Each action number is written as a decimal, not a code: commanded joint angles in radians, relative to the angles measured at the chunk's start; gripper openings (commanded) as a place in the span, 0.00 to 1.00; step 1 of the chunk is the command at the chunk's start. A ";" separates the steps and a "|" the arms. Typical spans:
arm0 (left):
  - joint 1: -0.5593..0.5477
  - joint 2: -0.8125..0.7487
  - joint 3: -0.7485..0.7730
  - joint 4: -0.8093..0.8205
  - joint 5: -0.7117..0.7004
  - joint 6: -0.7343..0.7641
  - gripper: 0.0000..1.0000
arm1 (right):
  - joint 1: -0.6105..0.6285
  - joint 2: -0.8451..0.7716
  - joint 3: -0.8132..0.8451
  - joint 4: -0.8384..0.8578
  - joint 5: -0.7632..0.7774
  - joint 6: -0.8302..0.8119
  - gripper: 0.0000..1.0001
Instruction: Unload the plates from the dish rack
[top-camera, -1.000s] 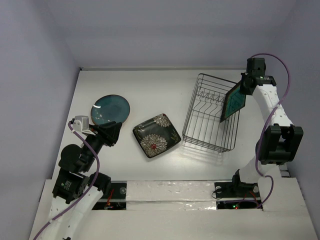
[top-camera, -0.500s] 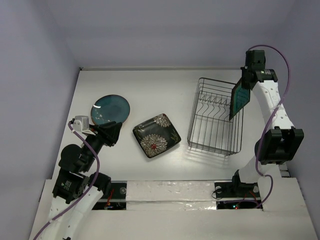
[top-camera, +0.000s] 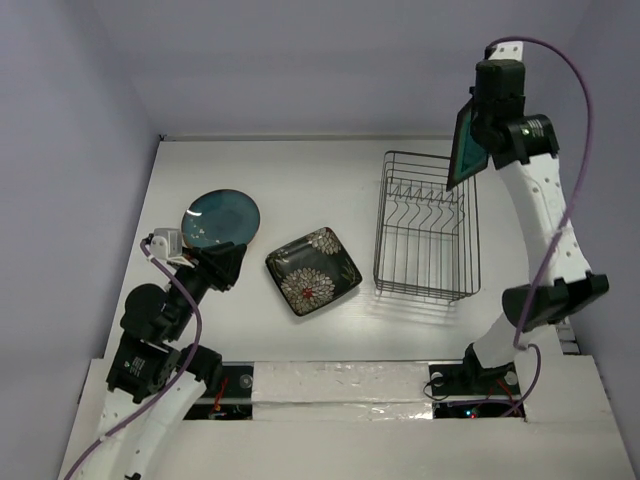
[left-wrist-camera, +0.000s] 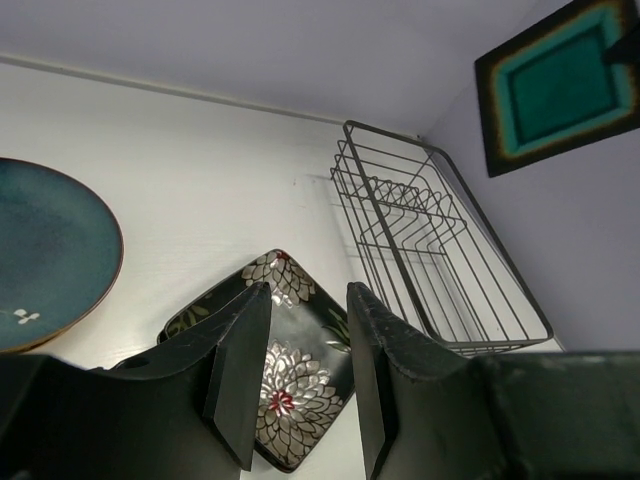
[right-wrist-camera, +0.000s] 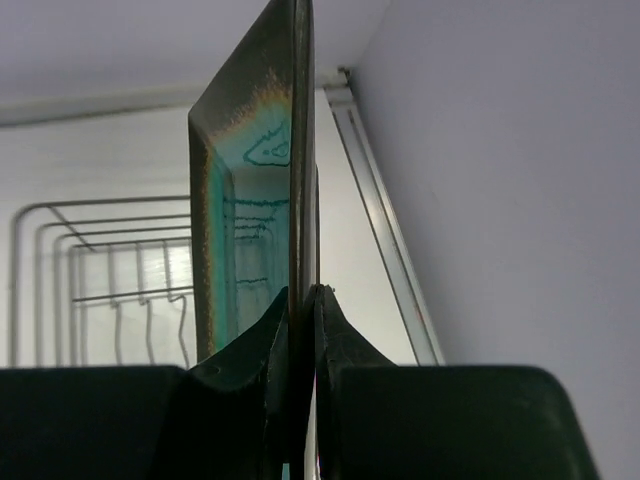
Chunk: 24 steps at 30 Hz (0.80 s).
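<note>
My right gripper (top-camera: 478, 140) is shut on the rim of the square teal dark-rimmed plate (top-camera: 463, 148) and holds it on edge, high above the far right of the wire dish rack (top-camera: 425, 226). The plate shows edge-on in the right wrist view (right-wrist-camera: 255, 200) and up in the air in the left wrist view (left-wrist-camera: 556, 85). The rack holds no plates. A round teal plate (top-camera: 220, 219) and a dark square white-flowered plate (top-camera: 313, 271) lie on the table at left. My left gripper (left-wrist-camera: 300, 375) is open and empty, just left of the flowered plate (left-wrist-camera: 280, 380).
The white table (top-camera: 300, 180) is walled on the back and sides. The rack (left-wrist-camera: 430, 250) stands close to the right wall. The right arm's purple cable loops over the gripper and down along the arm, to the right of the rack.
My right gripper has lifted the square teal plate up out of the rack and toward the back. The rack shifted slightly and settled. The left arm has hardly moved.
</note>
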 joint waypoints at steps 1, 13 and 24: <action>-0.007 0.017 0.018 0.041 0.012 -0.004 0.33 | 0.066 -0.209 0.036 0.123 0.036 0.050 0.00; 0.003 -0.014 0.024 0.021 -0.096 -0.017 0.33 | 0.394 -0.482 -0.674 0.708 -0.706 0.443 0.00; 0.003 -0.022 0.029 0.004 -0.158 -0.026 0.33 | 0.531 -0.283 -0.974 1.163 -0.857 0.667 0.00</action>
